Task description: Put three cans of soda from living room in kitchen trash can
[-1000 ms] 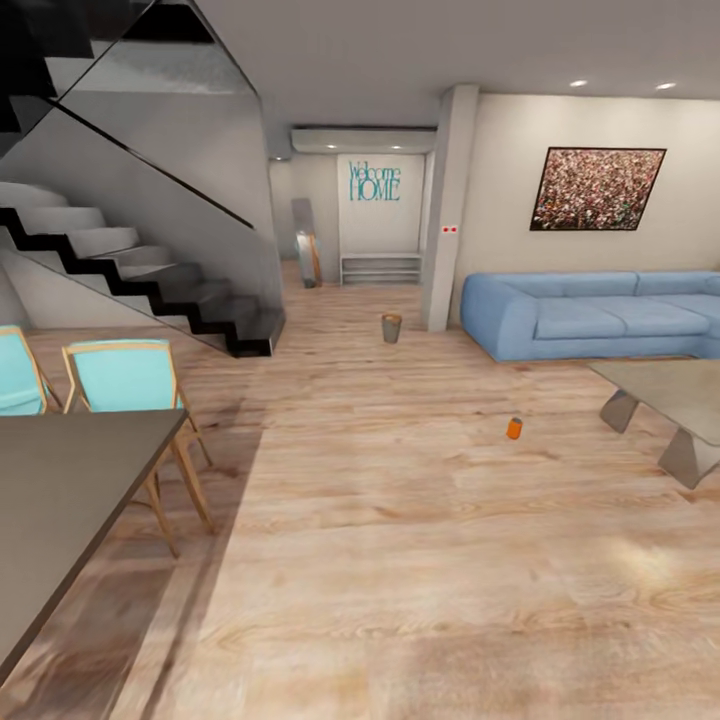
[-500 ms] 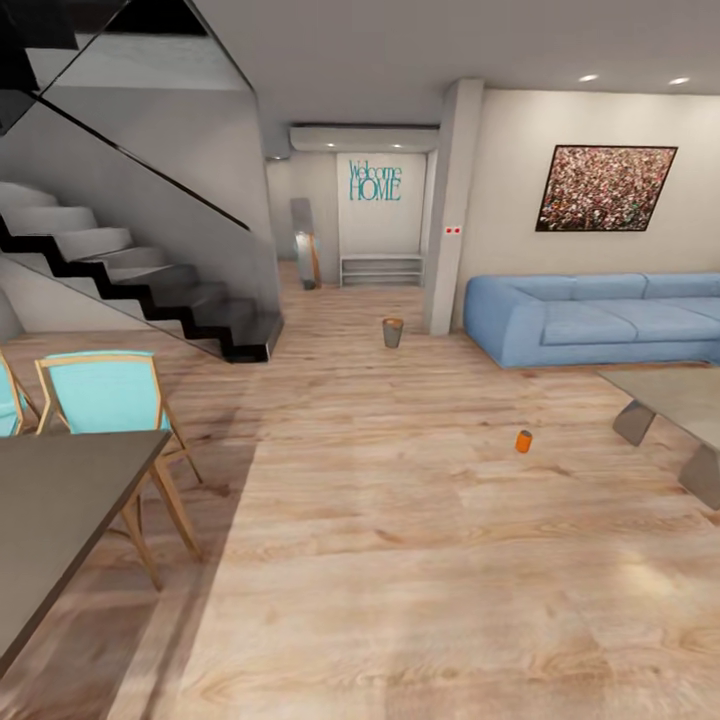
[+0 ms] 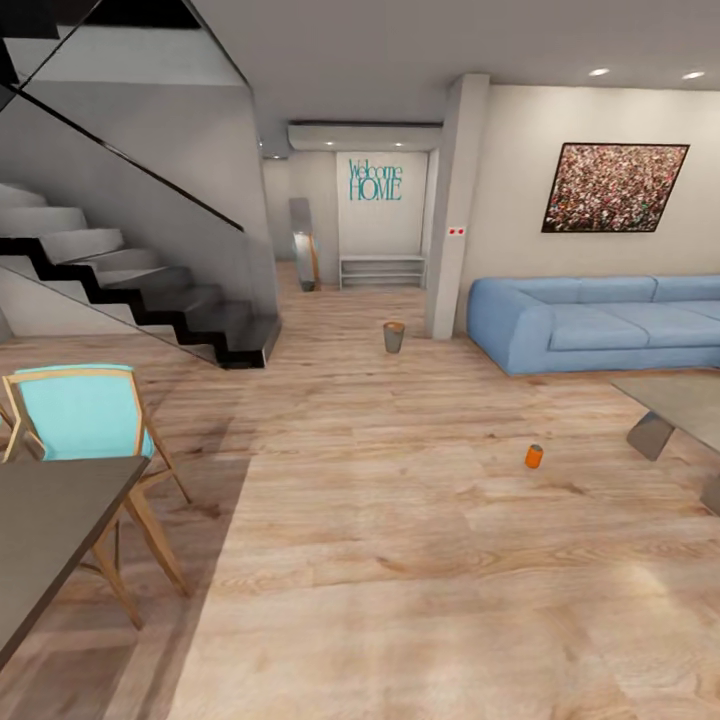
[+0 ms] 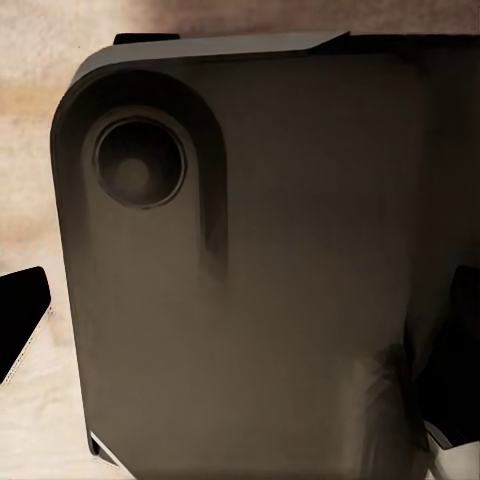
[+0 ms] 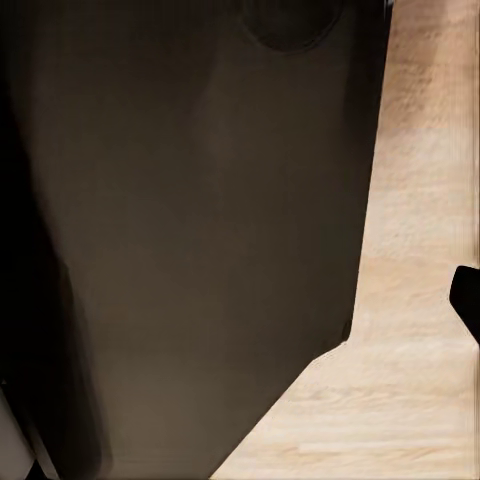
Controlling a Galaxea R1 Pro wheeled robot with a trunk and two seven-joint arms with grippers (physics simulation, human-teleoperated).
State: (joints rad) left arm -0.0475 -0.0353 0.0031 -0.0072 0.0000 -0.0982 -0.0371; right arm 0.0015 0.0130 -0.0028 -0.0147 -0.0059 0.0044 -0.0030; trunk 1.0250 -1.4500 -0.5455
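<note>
Orange can (image 3: 534,456) upright on wood floor (image 3: 400,560), bin (image 3: 394,337) well beyond; both claws' states indiscernible.

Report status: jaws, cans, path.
Jaws: state unreadable. One orange can upright on floor, right of centre. Bin beyond, near pillar. Path to can open.

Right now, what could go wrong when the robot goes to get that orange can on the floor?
The orange can stands upright on bare wood floor, so a clumsy bump might tip it and send it rolling. The low grey table sits close beside it, and the robot's base could clip a table leg. The bin is far off by the pillar, so a loose grip could drop the can on the way.
</note>
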